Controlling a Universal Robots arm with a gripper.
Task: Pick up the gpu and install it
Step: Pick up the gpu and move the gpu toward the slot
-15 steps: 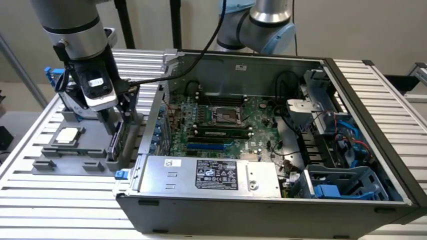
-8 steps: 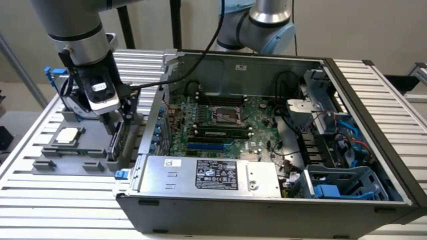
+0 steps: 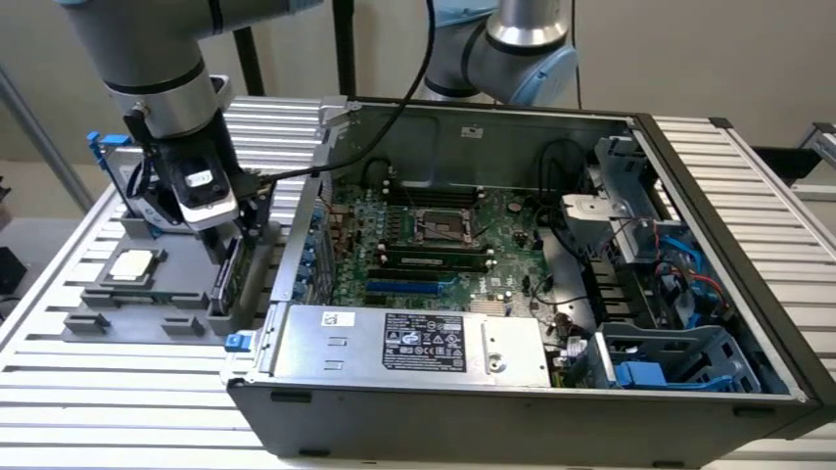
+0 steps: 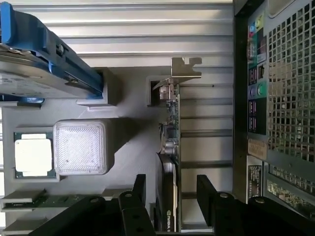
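**Gripper** (image 4: 172, 186): mine, released. One finger (image 4: 139, 189) stands on each side of the gpu (image 4: 170, 132). As far as I can judge, neither pad presses the card, so nothing is grasped.

**Gpu:** between my fingers, standing on edge in a slot of the grey fixture (image 4: 133, 147). Its silver bracket (image 4: 184, 69) is at the end farthest from me. I judge it is kept upright so that its flat faces meet my pads.

**Computer case** (image 3: 523, 392): open, just beyond one finger. The card is not yet installed.

**Views:** the wrist view gives the gap at each pad. The exterior view gives the motherboard (image 3: 444, 235) inside the case.
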